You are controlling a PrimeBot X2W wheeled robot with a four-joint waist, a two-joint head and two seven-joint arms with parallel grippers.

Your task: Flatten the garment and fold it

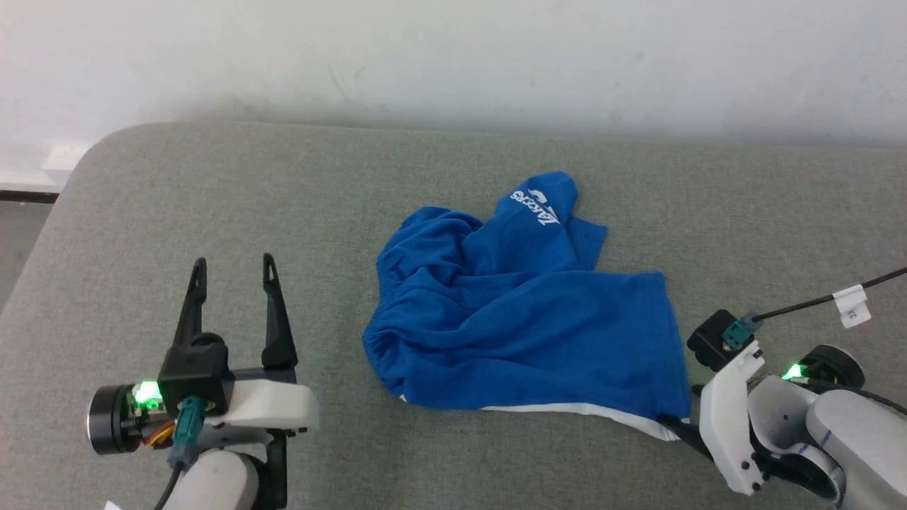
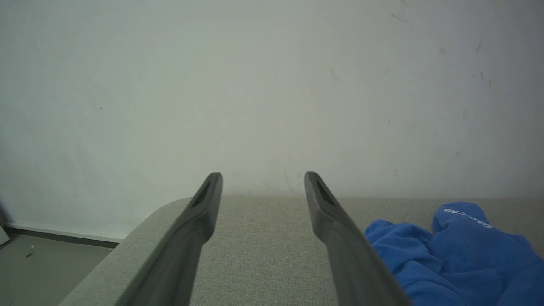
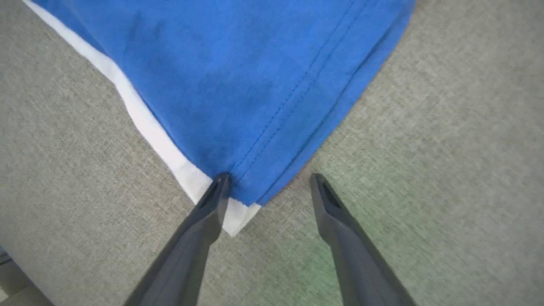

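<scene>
The garment (image 1: 524,319) lies crumpled at the centre of the head view on the grey table (image 1: 212,184), with white trim (image 1: 567,411) along its lower edge. At lower left the left gripper (image 1: 234,261) has its fingers spread, nothing between them. It is well apart from the cloth. In the right wrist view the right gripper (image 3: 268,177) straddles the garment's corner with fingers spread — one tip over the trim, the other over bare table.

one pair of blue shorts (image 1: 524,333). two grippers: one left gripper (image 1: 234,260), one right gripper (image 3: 268,178), with two dark fingers (image 2: 195,229) apiece, four in all. one grey padded surface (image 1: 212,198). one white cable tag (image 1: 852,306). one pale wall (image 1: 453,57).
</scene>
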